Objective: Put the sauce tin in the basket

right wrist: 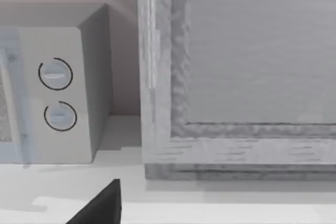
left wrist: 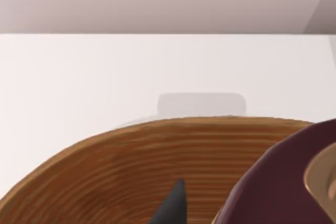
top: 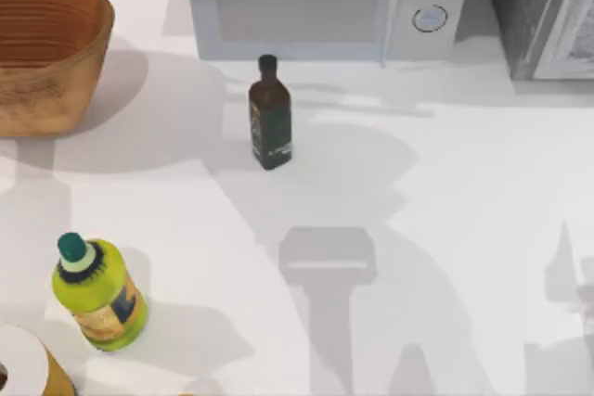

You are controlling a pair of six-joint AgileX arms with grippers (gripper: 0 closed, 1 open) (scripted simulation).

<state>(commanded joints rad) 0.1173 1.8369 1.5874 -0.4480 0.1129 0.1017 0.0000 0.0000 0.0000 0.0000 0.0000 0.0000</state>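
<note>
The sauce tin (left wrist: pixel 278 182) looms close in the left wrist view, dark maroon-brown with a tan top, tilted in front of the basket's rim. My left gripper (left wrist: pixel 176 205) holds it up over the basket. The orange-brown ribbed basket (left wrist: pixel 131 171) curves behind both. From above, the basket (top: pixel 46 53) stands at the table's far left corner. My right gripper (right wrist: pixel 102 205) is parked near the back right, facing a microwave and a grey cabinet.
A dark green glass bottle (top: pixel 269 113) stands mid-table. A yellow-green bottle with a teal cap (top: pixel 97 294) lies at the front left, next to a round white-topped object (top: pixel 23 368). A microwave (top: pixel 325 2) and a grey cabinet (top: pixel 538 11) line the back.
</note>
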